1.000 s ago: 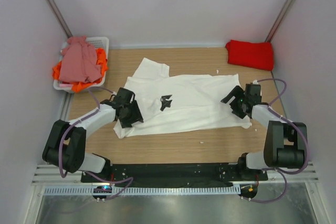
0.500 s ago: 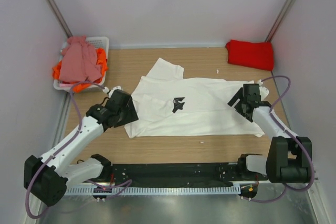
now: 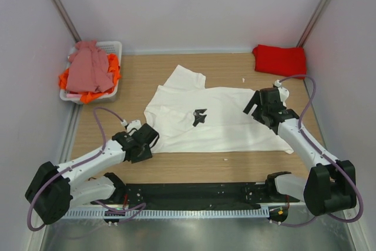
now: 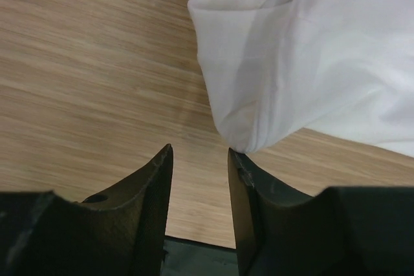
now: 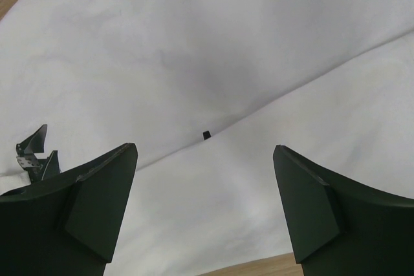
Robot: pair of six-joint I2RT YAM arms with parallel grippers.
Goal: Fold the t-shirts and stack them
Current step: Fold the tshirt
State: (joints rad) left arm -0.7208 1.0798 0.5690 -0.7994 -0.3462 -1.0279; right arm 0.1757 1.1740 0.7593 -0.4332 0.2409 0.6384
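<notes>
the left fingers (image 4: 150, 193) stand half open, empty, just beside the near left corner of the white t-shirt (image 3: 223, 119), which lies spread on the tabletop (image 3: 194, 170). the right fingers (image 5: 97, 192) hang wide open above its right side, empty.

A wooden table (image 3: 194, 171) is covered across its middle by a large white t-shirt (image 3: 223, 124), spread flat with the black print up. A folded red t-shirt (image 3: 280, 61) is laid in the one o'clock corner. A white slotted basket (image 3: 114, 48) is set at ten o'clock.
</notes>
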